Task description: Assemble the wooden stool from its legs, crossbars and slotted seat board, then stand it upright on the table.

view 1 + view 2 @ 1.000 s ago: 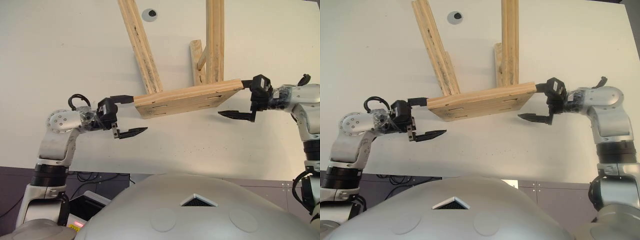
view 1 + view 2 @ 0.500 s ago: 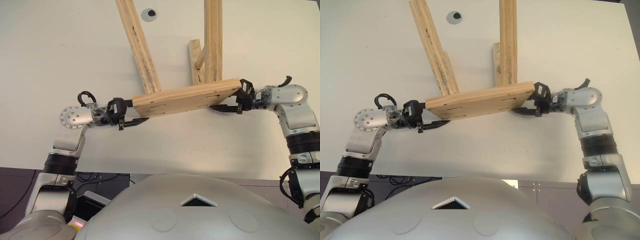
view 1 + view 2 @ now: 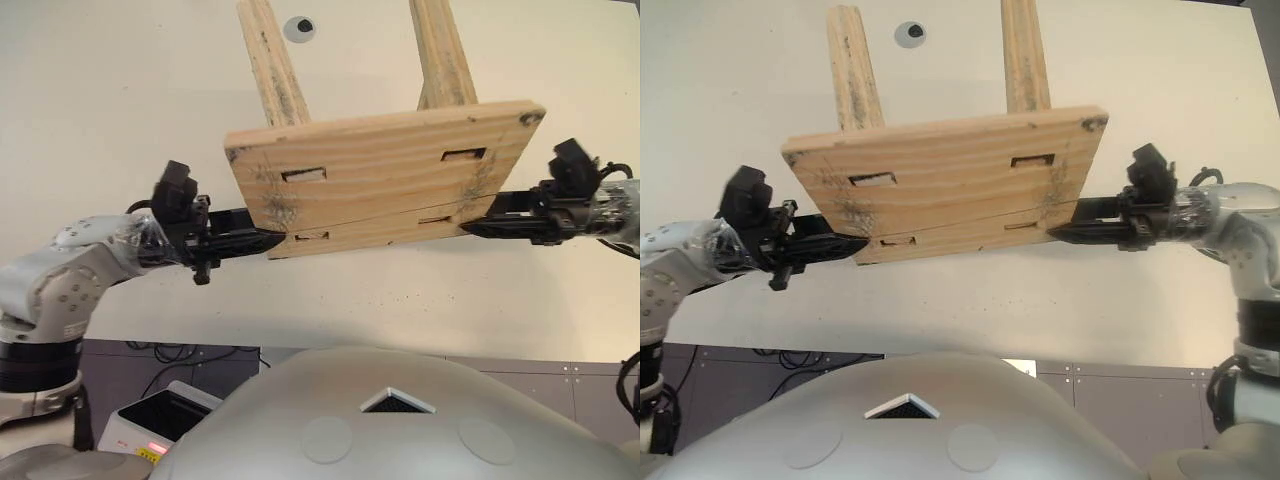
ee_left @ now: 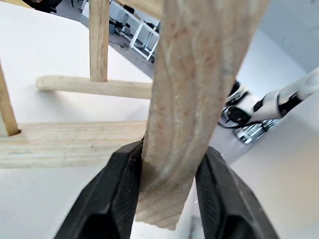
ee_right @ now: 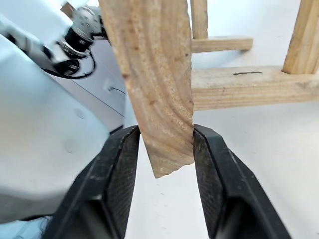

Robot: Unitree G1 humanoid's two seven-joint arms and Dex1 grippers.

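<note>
Having closed from wide open a second ago, the left pincer (image 3: 262, 240) and right pincer (image 3: 478, 226) now clamp opposite ends of the pale wooden, slotted rectangular seat board (image 3: 385, 180). It has tipped up, its four pale wooden legs (image 3: 268, 60) stretching away over the white tabletop (image 3: 120, 100), so standing it upright looks under way.

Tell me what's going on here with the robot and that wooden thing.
The robot holds an assembled pale wooden stool by its slotted seat board. The left gripper is clamped on one end of the board and the right gripper on the opposite end. The board's slotted face is turned toward the robot's head, and the legs stretch away over the white table, so the stool is not yet standing upright.
</note>
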